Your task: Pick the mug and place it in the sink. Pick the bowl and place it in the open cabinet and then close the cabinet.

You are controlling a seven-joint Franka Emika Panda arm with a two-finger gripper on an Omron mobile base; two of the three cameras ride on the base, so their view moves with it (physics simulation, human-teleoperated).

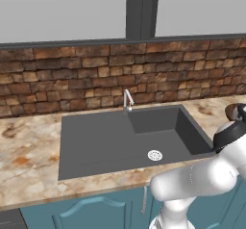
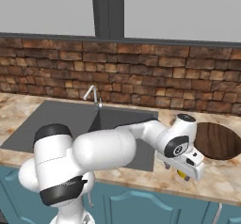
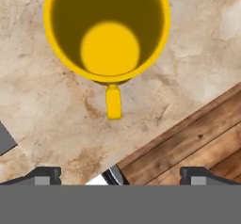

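Mug (image 3: 108, 35) upright on marble surface (image 3: 42, 110), near front edge, right of sink (image 1: 120, 141); handle toward hand camera. Tool (image 3: 120, 176) above mug, tips spread wide, gripping nothing. Bowl (image 2: 219, 140) on surface just right of arm's wrist, farther back than mug.

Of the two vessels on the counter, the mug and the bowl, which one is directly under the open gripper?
The yellow mug: the gripper looks straight down into it. The brown bowl lies beside.
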